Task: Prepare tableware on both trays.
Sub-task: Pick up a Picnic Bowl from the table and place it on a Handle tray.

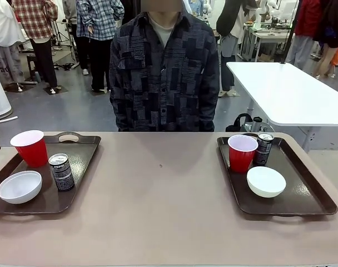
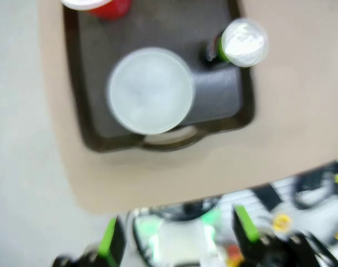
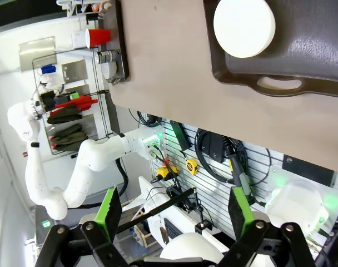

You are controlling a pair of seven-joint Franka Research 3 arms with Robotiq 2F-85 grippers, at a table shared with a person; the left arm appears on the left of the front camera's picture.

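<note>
In the front view the left tray (image 1: pixel 83 153) carries a red cup (image 1: pixel 30 147), a black can (image 1: pixel 61 172) and a white bowl (image 1: pixel 19 186). The right tray (image 1: pixel 302 189) carries a red cup (image 1: pixel 241 152), a can (image 1: pixel 263 148) behind it and a bowl (image 1: pixel 266 181). My left gripper (image 2: pixel 177 233) hangs open high above the left tray (image 2: pixel 158 28), off its near end, with the bowl (image 2: pixel 150 90), can (image 2: pixel 242 43) and cup (image 2: pixel 99 5) below. My right gripper (image 3: pixel 174 206) is open, held off the table's near edge, with the right tray (image 3: pixel 313 50) and bowl (image 3: pixel 244 26) beyond.
A person in a dark patterned shirt (image 1: pixel 163 72) stands at the far side, hands out of sight. The brown table (image 1: pixel 163 189) stretches bare between the trays. A white table (image 1: pixel 286 89) stands at the back right. The left arm (image 3: pixel 91 161) shows beyond the table edge.
</note>
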